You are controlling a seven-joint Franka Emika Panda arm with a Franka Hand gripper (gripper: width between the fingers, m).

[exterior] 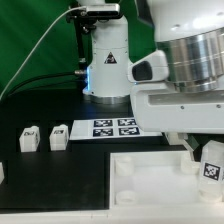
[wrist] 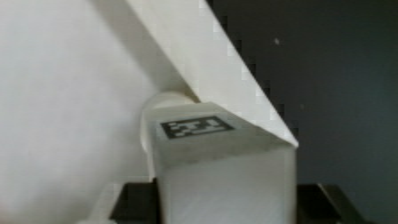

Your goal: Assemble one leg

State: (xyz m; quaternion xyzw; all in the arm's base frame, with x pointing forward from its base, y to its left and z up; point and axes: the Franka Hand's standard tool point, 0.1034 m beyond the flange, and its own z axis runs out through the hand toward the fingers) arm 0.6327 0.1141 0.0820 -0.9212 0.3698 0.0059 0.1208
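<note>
My gripper (exterior: 203, 152) is at the exterior view's right, low over the near right corner of the large white square top (exterior: 150, 178). It is shut on a leg (exterior: 211, 166), a small white stub with a black-and-white tag. In the wrist view the leg (wrist: 199, 140) fills the gap between my dark fingers (wrist: 146, 205), and my gripper (wrist: 222, 208) is closed against its sides. The leg's tip lies against the slanted edge of the top (wrist: 71, 80). Whether it sits in a socket is hidden.
Two loose legs (exterior: 29, 138) (exterior: 58, 135) stand on the black table at the exterior view's left, and a third (exterior: 2, 172) is at the left edge. The marker board (exterior: 108, 128) lies behind the top. The arm's base (exterior: 108, 60) stands at the back.
</note>
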